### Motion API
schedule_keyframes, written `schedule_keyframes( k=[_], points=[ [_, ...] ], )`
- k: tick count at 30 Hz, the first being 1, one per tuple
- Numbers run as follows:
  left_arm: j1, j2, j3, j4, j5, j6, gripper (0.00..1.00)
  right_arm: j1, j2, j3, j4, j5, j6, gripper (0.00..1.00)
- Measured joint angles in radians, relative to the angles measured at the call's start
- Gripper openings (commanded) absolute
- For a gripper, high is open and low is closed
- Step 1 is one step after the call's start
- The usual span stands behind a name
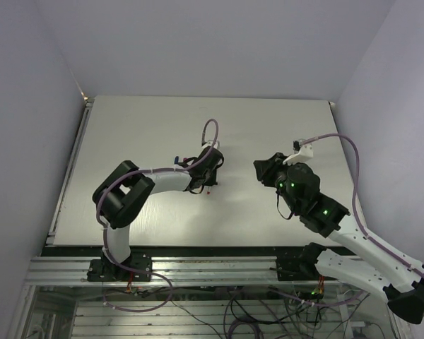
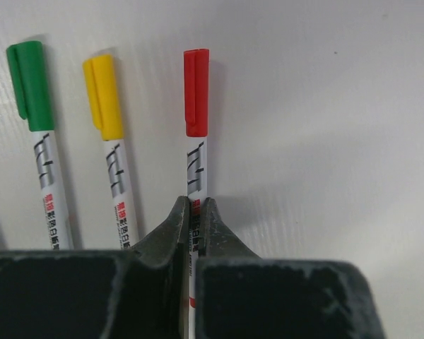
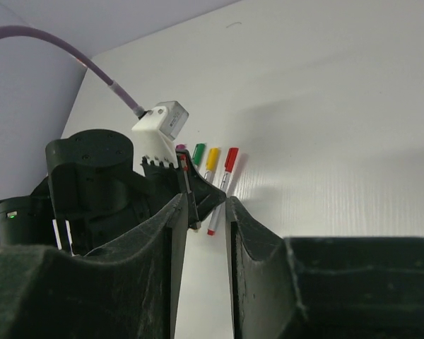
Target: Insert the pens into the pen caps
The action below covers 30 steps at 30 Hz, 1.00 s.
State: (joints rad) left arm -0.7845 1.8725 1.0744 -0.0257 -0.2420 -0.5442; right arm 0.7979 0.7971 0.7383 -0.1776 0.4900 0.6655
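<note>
My left claw (image 2: 196,205) pinches the red-capped pen (image 2: 197,166) lying mid counter (image 2: 339,141), beside the yellow-capped pen (image 2: 115,166) and green-capped pen (image 2: 44,162). I cannot read their black and red writing. My right claw (image 3: 205,203) gapes, empty.

The left end effector (image 2: 195,212) is clamped on the pale barrel of the red-capped pen (image 2: 197,166), its fingers pressed against both sides. Left of it, the yellow-capped pen (image 2: 113,159) and green-capped pen (image 2: 44,166) lie roughly parallel, apart, on the white worktop (image 2: 339,141).
</note>
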Motion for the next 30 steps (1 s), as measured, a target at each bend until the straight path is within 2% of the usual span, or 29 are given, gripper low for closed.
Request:
schedule_keyframes(
  k=[7,13,21,30],
  points=[
    [0.005,0.019,0.021,-0.028,-0.027,-0.011,0.22,0.0,-0.005,-0.012,-0.014,0.002,0.004,0.26],
    [0.005,0.023,0.034,-0.053,-0.045,-0.014,0.52,0.0,-0.006,-0.019,-0.015,0.005,0.004,0.26],
    [0.005,-0.017,0.049,-0.1,-0.069,-0.012,0.54,0.0,-0.006,-0.019,-0.013,0.008,0.003,0.25],
    [0.005,-0.254,0.105,-0.137,-0.069,0.002,0.52,0.0,-0.015,-0.027,-0.016,0.072,0.003,0.24]
  ],
)
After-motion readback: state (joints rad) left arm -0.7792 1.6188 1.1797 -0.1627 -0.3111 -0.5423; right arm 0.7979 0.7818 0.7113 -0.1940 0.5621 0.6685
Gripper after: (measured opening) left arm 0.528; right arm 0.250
